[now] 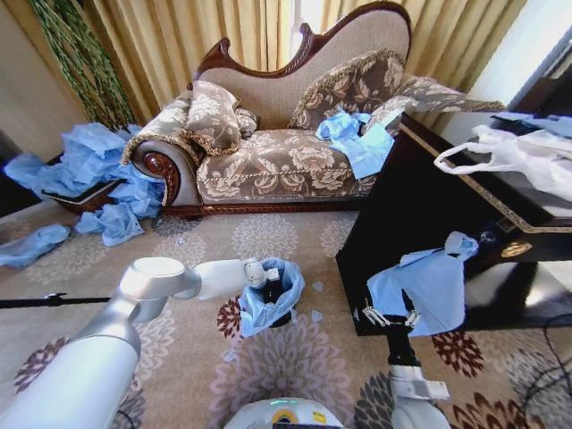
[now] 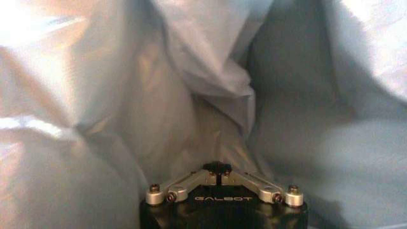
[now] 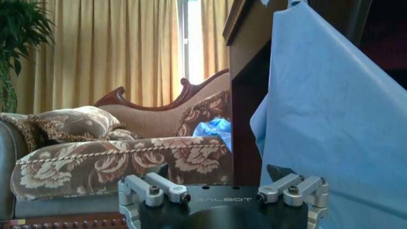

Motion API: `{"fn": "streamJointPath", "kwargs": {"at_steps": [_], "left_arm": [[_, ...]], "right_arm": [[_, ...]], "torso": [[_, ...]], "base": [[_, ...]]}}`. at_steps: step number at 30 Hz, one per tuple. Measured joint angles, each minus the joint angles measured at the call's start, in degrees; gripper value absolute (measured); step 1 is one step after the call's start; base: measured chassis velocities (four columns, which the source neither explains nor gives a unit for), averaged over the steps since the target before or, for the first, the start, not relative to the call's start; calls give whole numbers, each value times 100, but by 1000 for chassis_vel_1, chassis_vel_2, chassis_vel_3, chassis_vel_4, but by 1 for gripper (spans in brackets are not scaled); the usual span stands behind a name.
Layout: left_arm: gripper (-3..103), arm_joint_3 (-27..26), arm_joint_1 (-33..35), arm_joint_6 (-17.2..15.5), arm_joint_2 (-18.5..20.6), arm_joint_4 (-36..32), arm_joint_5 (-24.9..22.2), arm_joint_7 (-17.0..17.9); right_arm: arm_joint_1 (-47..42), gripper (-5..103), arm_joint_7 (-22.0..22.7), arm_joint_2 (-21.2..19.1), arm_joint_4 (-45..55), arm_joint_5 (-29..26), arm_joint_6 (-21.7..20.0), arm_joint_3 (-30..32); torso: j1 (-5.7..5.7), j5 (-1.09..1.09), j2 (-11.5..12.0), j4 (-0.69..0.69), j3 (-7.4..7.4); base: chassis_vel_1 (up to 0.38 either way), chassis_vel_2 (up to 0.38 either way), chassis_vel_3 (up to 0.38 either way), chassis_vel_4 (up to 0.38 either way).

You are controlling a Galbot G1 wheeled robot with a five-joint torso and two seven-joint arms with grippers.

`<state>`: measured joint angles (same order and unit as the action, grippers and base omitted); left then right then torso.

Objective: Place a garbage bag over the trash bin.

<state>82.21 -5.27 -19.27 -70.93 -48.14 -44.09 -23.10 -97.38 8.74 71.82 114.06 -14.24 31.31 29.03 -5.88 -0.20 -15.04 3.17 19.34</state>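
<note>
The right gripper (image 1: 391, 317) hung idle with fingers spread beside a blue sheet (image 1: 427, 284) draped off the dark table (image 1: 420, 192); the left gripper (image 1: 271, 288), pincers closed, reached into the garbage bag (image 1: 259, 308) lining the trash bin (image 1: 281, 315); pressing the film down evenly seemed wise; beyond stood the sofa (image 1: 277, 161).

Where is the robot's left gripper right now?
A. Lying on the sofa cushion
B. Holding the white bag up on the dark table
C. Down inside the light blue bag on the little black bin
C: in the head view the left gripper reaches into the garbage bag draped over the trash bin, and blue plastic surrounds it in the left wrist view.
</note>
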Motion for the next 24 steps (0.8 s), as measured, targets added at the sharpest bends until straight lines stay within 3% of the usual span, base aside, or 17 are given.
{"fn": "streamJointPath", "kwargs": {"at_steps": [9, 24], "left_arm": [[0, -349, 169, 87, -5, -56, -312, 80], [0, -463, -334, -320, 379, -1502, -720, 288]], "right_arm": [[-38, 100, 20, -11, -13, 32, 1, 14], [-1, 100, 59, 2, 129, 98, -101, 13]], "torso": [[0, 0, 0, 0, 0], [0, 2, 0, 0, 0]], "base": [[0, 0, 0, 0], [0, 0, 0, 0]]}}
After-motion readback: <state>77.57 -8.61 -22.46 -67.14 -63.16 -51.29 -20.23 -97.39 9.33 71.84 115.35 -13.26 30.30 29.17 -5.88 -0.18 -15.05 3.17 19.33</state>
